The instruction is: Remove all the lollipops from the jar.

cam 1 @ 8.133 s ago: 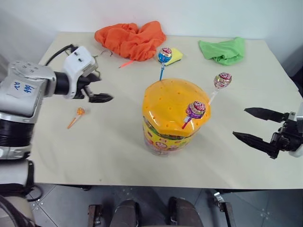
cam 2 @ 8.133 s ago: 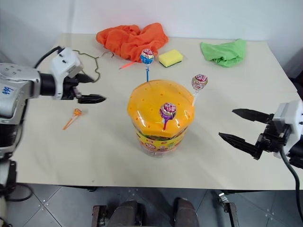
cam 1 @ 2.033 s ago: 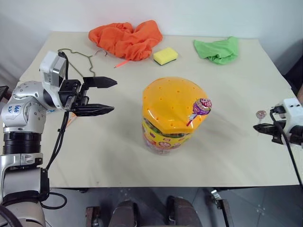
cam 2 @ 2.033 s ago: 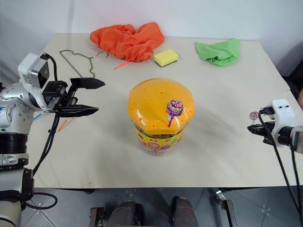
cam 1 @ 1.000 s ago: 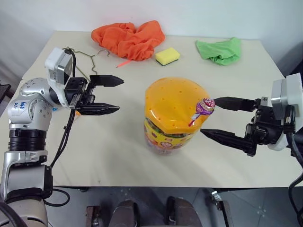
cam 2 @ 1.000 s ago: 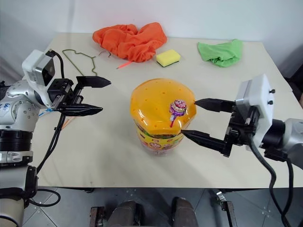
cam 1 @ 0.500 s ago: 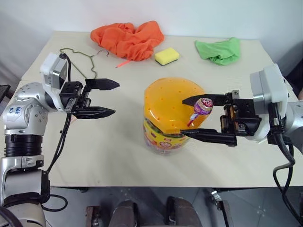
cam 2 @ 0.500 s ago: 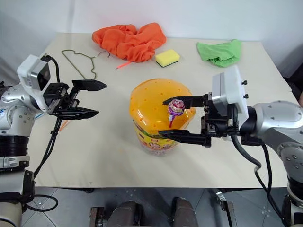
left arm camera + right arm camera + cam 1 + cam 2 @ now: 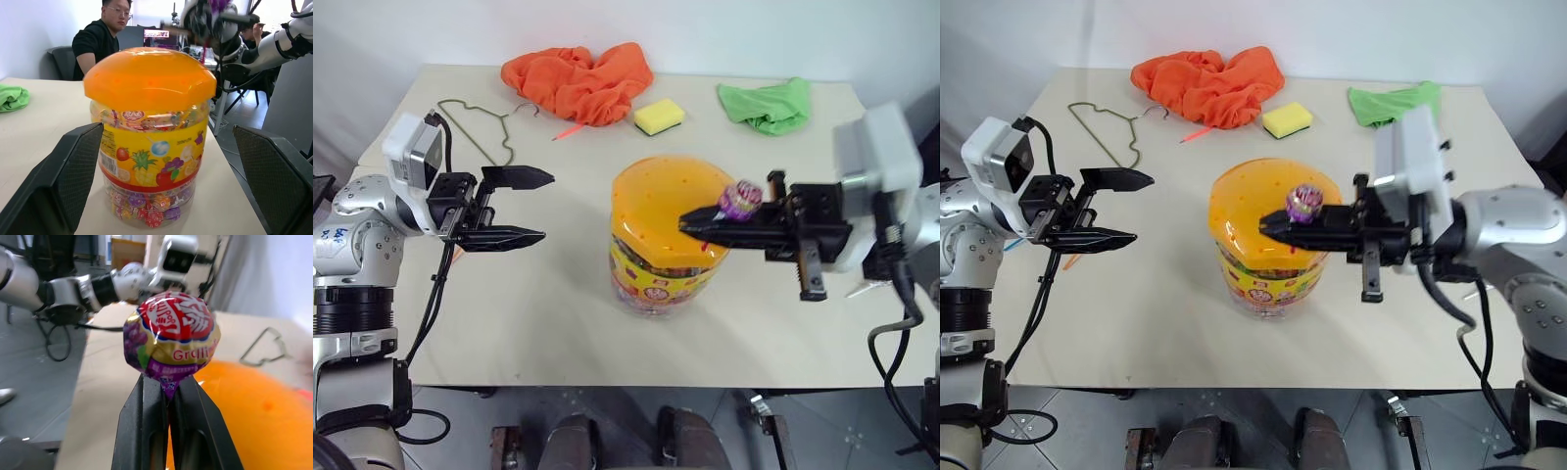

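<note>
The jar [image 9: 668,257], a clear tub with a colourful label and an orange domed lid [image 9: 656,191], stands mid-table. My right gripper [image 9: 690,224] reaches in level from the right over the lid, shut on the stick of a purple-wrapped lollipop [image 9: 740,199]. The right wrist view shows the candy head [image 9: 171,342] sitting just above the closed fingers [image 9: 146,431]. The stick's lower end shows below the fingers. My left gripper [image 9: 548,206] hovers open to the left of the jar, apart from it. The jar [image 9: 151,137] faces it between its fingers [image 9: 63,181].
At the back of the table lie an orange cloth [image 9: 578,80], a yellow sponge [image 9: 659,116], a green cloth [image 9: 767,103], a wire hanger [image 9: 475,122] and an orange-red stick [image 9: 573,129]. An orange stick [image 9: 1071,260] lies under the left gripper. A person [image 9: 100,41] sits beyond the table.
My right gripper went from open around the lollipop to shut on its stick. It rolled and rose a little, and the candy head moved up. The left gripper had risen and shifted before that.
</note>
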